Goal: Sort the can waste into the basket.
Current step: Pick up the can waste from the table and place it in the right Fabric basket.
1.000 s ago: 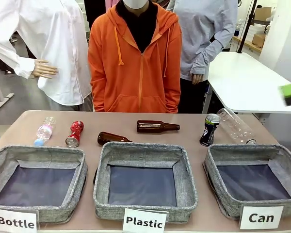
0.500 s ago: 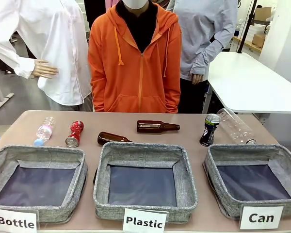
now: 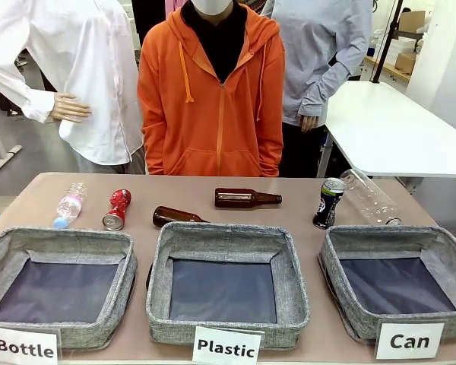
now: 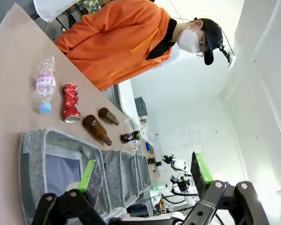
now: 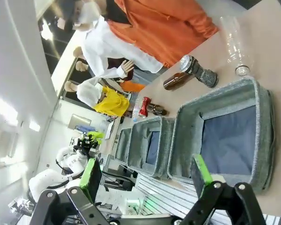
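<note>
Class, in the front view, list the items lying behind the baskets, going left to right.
Labelled plastic bottle, red can, nearer brown bottle, farther brown bottle, black can, clear plastic bottle.

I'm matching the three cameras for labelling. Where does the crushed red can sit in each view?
Front view: the red can lies left, just beyond the Bottle basket.
Left wrist view: left of centre, between the clear bottle and a brown bottle.
Right wrist view: small, mid-picture, past the farthest basket.
Shared landmark: the person's orange hoodie.
</note>
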